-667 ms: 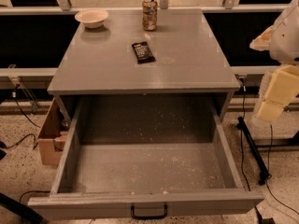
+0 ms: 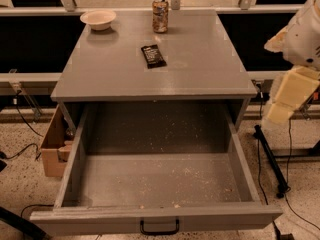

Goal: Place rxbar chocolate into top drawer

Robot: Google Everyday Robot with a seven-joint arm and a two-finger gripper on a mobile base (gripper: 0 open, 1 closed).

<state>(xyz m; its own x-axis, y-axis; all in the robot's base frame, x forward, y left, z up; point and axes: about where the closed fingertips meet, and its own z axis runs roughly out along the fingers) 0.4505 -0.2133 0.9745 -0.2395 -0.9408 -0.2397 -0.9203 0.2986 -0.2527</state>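
1. Camera view, right edge: pale cream pincer (image 2: pixel 279 113) at the end of a white arm (image 2: pixel 306 34), hanging beside the grey table (image 2: pixel 215 69), just outside its front right corner, tip angled down and to the left. Apart from table and drawer alike. Open or closed: open.
2. Well to the left of the pincer and farther back: black-wrapped snack bar (image 2: pixel 153 56), lying flat on the table top near its middle, pale lettering facing up, one short end towards the camera. Not in the drawer, and nowhere near the pincer.
3. Farther back than the bar, also left of the pincer: brown-gold drink can (image 2: pixel 160 15), upright near the rear edge of the table, apart from the bar.
4. Farthest from the pincer on the table top: shallow pale bowl (image 2: pixel 98 19), at the rear left corner, well apart from the can.
5. Below and left of the pincer: wide grey drawer (image 2: pixel 71 166), pulled far out from under the table top, right wall the part nearest the pincer. Pale crumbs (image 2: pixel 190 173) scattered over its floor. Black pull handle (image 2: pixel 159 228) centred on the front panel, at the bottom of the view.
6. Across the drawer from the pincer: brown cardboard box (image 2: pixel 50 144) on the speckled floor (image 2: pixel 20 184), tucked against the table's left side, with a dark cable (image 2: pixel 22 149) trailing nearby.
7. Directly under the pincer: slanted black bar (image 2: pixel 270 156) on the floor, thin cables beside it.
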